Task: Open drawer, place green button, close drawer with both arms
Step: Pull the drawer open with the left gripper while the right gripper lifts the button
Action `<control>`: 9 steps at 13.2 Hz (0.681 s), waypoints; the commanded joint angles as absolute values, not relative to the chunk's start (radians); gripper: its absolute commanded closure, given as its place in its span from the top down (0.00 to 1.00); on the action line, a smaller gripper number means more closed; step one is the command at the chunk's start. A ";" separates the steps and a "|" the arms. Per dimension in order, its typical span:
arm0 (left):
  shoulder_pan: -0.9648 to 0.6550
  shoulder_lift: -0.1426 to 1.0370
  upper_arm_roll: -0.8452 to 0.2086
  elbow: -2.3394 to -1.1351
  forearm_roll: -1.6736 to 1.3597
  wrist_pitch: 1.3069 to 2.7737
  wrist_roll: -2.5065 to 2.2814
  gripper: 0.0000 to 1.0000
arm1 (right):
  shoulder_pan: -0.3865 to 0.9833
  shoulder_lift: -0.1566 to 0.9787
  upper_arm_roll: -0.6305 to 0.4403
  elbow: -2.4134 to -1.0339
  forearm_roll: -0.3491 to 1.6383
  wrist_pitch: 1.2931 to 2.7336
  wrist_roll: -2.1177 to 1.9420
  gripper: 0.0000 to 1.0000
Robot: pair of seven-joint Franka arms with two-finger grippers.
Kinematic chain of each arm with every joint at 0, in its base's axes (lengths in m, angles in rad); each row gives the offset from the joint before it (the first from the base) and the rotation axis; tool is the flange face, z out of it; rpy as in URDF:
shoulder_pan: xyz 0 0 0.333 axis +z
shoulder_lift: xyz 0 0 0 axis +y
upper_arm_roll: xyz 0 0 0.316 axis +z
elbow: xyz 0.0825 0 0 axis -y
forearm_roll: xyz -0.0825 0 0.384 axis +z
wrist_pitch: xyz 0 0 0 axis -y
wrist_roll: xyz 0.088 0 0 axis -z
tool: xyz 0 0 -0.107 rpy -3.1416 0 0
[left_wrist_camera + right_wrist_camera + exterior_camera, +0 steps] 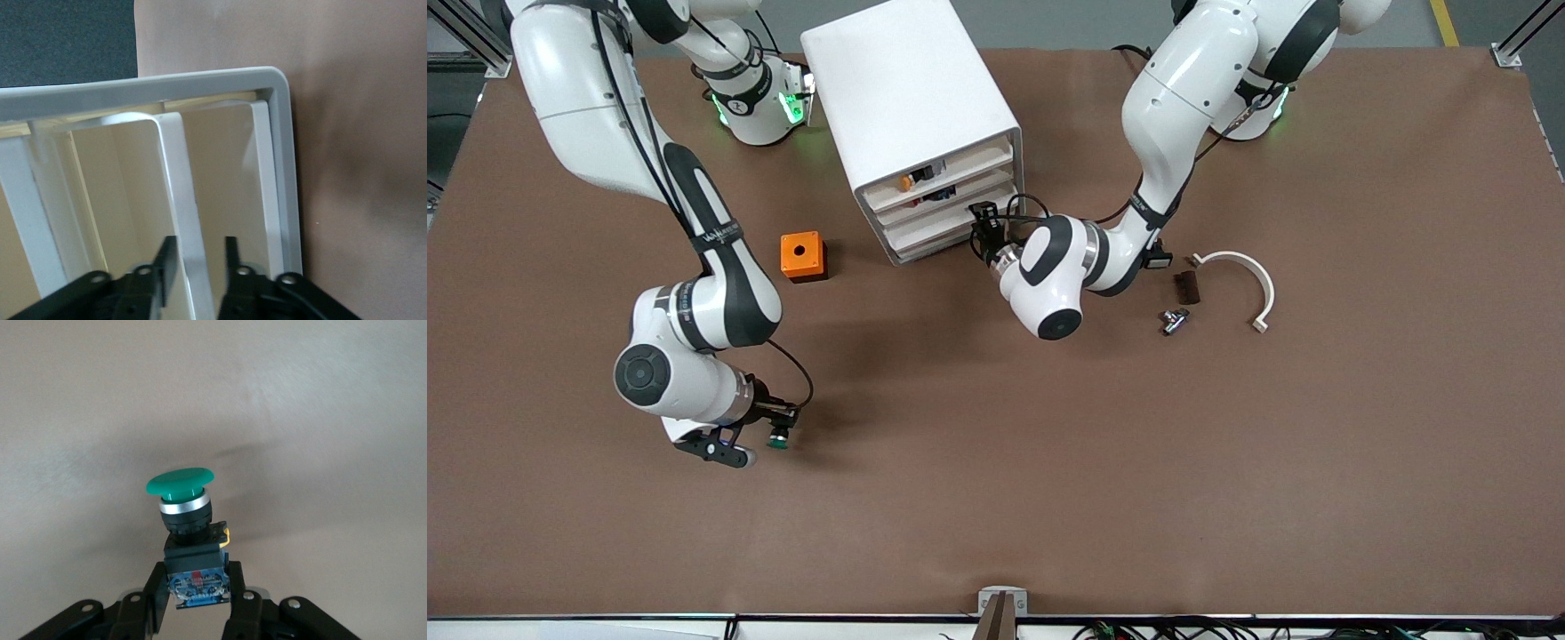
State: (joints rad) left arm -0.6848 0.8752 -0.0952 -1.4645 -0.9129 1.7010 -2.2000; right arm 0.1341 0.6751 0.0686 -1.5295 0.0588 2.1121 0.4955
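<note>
The button (pixel 180 484), with a green cap and black body, is held by its body in my right gripper (pixel 197 588), which is shut on it. In the front view the right gripper (pixel 772 425) holds the button (pixel 779 438) over the bare table, well nearer the camera than the white drawer cabinet (pixel 911 107). My left gripper (pixel 983 222) is at the cabinet's front, at a lower drawer, near the corner toward the left arm's end. In the left wrist view its fingers (pixel 165 257) stand open on either side of a white drawer bar (pixel 181 200), and the left gripper (pixel 198 257) straddles it.
An orange box with a hole (pixel 803 256) sits beside the cabinet toward the right arm's end. A white curved piece (pixel 1240 276), a dark brown block (pixel 1185 286) and a small metal part (pixel 1174 320) lie toward the left arm's end. Small parts (pixel 907 181) sit in the cabinet's upper shelves.
</note>
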 commanded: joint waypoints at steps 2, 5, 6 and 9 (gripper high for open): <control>-0.683 0.876 -0.084 -1.447 -0.920 1.684 -2.181 0.00 | 0.160 0.606 0.069 -1.448 0.069 1.890 0.723 0.00; -0.619 0.882 -0.065 -1.410 -0.901 1.686 -2.099 0.00 | 0.189 0.560 0.072 -1.460 0.081 1.832 0.911 0.00; -0.591 0.884 -0.063 -1.408 -0.900 1.687 -2.045 0.01 | 0.204 0.542 0.072 -1.474 0.096 1.827 0.964 0.00; -0.516 0.902 -0.057 -1.368 -0.900 1.694 -1.947 0.03 | 0.251 0.467 0.074 -1.535 0.139 1.832 1.109 0.00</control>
State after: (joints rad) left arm -0.5545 0.8764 -0.0607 -1.4255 -0.9135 1.6925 -2.0549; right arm 0.2194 0.5429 0.0780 -1.4635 0.1089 1.8283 1.0183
